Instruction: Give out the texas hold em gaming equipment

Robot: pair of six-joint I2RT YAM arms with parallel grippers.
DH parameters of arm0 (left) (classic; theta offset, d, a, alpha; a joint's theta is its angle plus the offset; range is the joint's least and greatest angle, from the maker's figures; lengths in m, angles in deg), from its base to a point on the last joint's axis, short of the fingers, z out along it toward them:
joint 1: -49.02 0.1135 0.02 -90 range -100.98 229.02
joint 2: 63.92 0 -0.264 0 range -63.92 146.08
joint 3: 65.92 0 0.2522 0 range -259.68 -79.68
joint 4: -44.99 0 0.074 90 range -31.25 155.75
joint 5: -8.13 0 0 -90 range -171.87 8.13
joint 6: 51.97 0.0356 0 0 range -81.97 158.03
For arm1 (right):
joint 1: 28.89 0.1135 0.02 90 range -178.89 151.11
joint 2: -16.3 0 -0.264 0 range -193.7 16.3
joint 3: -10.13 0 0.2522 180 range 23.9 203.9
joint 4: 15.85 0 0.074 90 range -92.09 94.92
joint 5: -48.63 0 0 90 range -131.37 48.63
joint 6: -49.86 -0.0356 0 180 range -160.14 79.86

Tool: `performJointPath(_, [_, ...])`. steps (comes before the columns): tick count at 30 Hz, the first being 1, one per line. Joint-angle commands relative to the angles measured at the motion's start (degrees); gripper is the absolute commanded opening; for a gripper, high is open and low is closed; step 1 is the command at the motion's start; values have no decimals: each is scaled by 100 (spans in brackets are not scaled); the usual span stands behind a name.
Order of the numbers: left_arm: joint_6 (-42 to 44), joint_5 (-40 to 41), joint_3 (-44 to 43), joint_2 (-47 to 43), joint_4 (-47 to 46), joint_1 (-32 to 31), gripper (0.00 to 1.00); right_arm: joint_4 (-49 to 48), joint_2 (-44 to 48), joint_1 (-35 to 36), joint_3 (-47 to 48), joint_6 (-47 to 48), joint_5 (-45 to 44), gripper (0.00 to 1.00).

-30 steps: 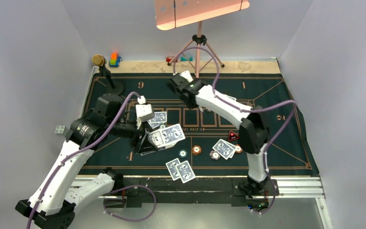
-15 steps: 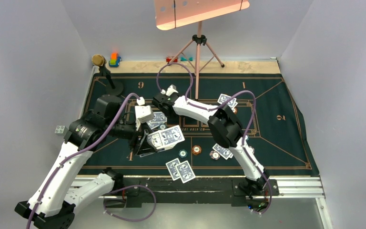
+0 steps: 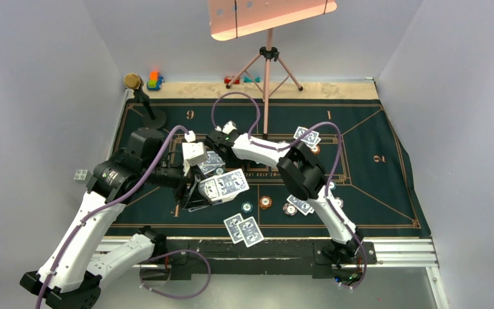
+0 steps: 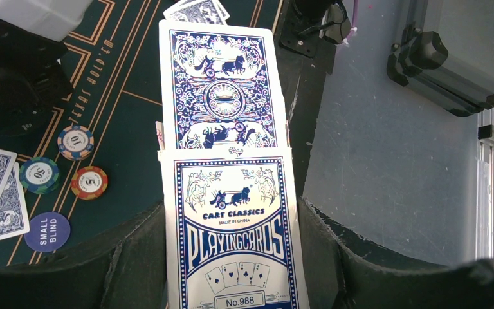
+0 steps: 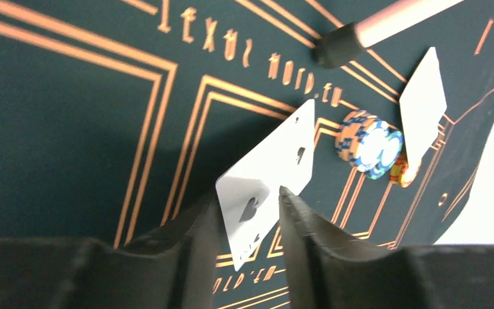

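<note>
Top external view, nearest edge first: a pair of blue-backed cards [image 3: 243, 229] lies face down on the green felt mat [image 3: 373, 187] that covers the desk, just ahead of the arm bases. Just beyond sit a teal chip [image 3: 247, 206], an orange chip [image 3: 265, 202] and a pinkish chip [image 3: 289, 208]. The pinkish chip is close against a second pair of cards [image 3: 301, 205], half hidden under the right arm. Left of these, the left fingers [image 4: 132, 257] are pressed against the sides of the card box [image 4: 231, 244]. The box is held above the mat with several cards [image 4: 222, 96] sticking partway out of its top. A third pair [image 3: 213, 161] lies just past the box, with a dark blue small-blind disc beside that pair. Over the mat's middle the right fingers [image 5: 302, 232] stand a little parted, with a spade card [image 5: 270, 174] tilted in the gap, face toward the wrist camera. It looks loose rather than pinched. Farthest, a fourth pair [image 3: 307, 136] lies toward the far right. I judge four seats dealt and some chips out. The centre boxes, where visible, hold no cards, so the board at least is left.
</note>
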Motion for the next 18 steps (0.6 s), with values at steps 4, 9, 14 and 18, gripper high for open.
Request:
performJointPath(4, [1, -66, -228, -4, -146, 29, 0, -374, 224, 82, -320, -522, 928, 61])
performJointPath(9, [-1, -41, -245, -13, -147, 29, 0, -756, 618, 69, -625, -641, 1848, 69])
performJointPath(14, [-2, -39, -235, -34, -140, 29, 0, -875, 1156, -48, -659, -680, 2580, 71])
performJointPath(18, [4, -39, -237, -55, -122, 29, 0, -824, 1884, -404, -766, -808, 3119, 72])
